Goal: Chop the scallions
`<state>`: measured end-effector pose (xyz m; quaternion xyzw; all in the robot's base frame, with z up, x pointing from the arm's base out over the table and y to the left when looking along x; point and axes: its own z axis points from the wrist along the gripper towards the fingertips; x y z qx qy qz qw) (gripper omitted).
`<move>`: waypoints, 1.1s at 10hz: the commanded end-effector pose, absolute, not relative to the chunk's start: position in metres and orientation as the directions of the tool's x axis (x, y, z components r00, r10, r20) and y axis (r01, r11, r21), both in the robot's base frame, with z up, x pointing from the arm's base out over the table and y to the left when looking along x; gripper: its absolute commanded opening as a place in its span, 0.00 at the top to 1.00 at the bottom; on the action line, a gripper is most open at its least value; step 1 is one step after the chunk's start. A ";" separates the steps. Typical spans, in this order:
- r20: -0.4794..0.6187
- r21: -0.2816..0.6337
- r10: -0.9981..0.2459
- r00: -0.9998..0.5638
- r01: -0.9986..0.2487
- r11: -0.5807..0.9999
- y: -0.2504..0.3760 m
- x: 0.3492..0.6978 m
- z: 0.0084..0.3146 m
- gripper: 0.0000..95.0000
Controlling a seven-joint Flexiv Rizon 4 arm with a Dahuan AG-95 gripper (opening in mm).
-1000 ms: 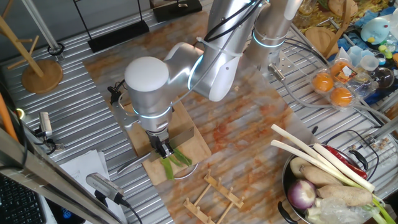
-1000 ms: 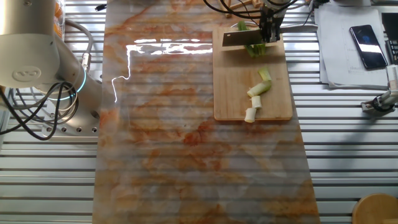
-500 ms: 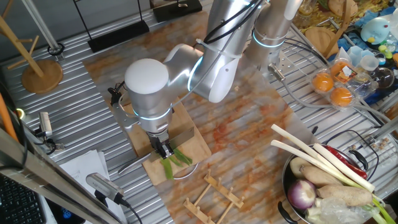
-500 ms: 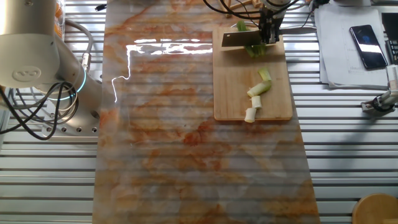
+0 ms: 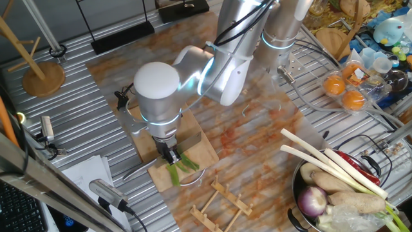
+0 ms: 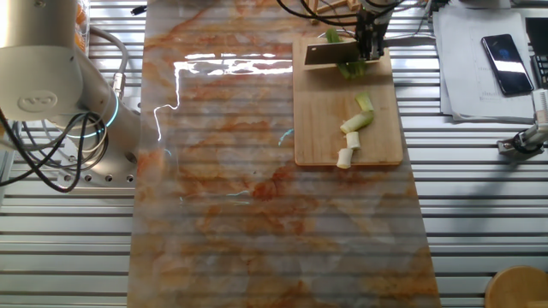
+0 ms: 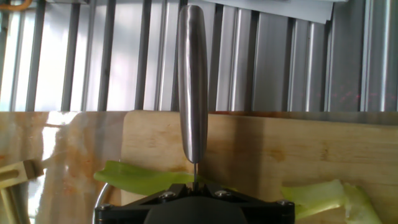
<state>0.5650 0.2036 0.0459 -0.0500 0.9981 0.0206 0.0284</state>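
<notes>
**Knife on the green end, arm barely shifted**

While the board [image 6: 325, 128] and everything on it lie just as they did a second ago, the arm's big white joint [image 5: 156, 84] has drifted slightly toward the right of one fixed view, and a few thin bright streaks now show on the mat [image 6: 214, 214] in the other fixed view. The gripper [image 5: 168, 153] has stayed over the same end of the board, pinching the blade of a knife [image 6: 330, 54]; its fingers are pressed onto that blade next to the handle, which the hand view shows as a steel bar [image 7: 191, 87] running straight away from the camera.

The blade stands on edge across the scallion's green leaves [image 6: 349, 68], at the board's far end in the other fixed view. In the hand view the green strips [image 7: 140, 178] lie on the wood on both sides of the handle, one to the left and one to the right [image 7: 311, 194]; whether the edge touches them cannot be told. Cut bits [image 6: 353, 133], pale green and white, lie further down the board, well apart from the blade, with the lowest white piece [image 6: 344, 157] near the board's edge. None of them has moved since the earlier frames.

Off the mat, a bowl [image 5: 297, 193] holds long white stalks [image 5: 328, 164] and a red onion [image 5: 313, 201].
</notes>
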 end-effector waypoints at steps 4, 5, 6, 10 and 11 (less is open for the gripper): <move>-0.053 0.039 -0.111 -0.992 -0.113 0.993 0.201 0.574 0.035 1.00; -0.060 0.054 -0.110 -0.992 -0.113 0.992 0.200 0.571 0.033 1.00; -0.067 0.064 -0.110 -0.992 -0.114 0.991 0.200 0.566 0.029 1.00; -0.101 0.050 -0.130 -0.986 -0.136 0.990 0.200 0.550 0.022 1.00; -0.101 0.050 -0.131 -0.986 -0.136 0.989 0.200 0.550 0.022 1.00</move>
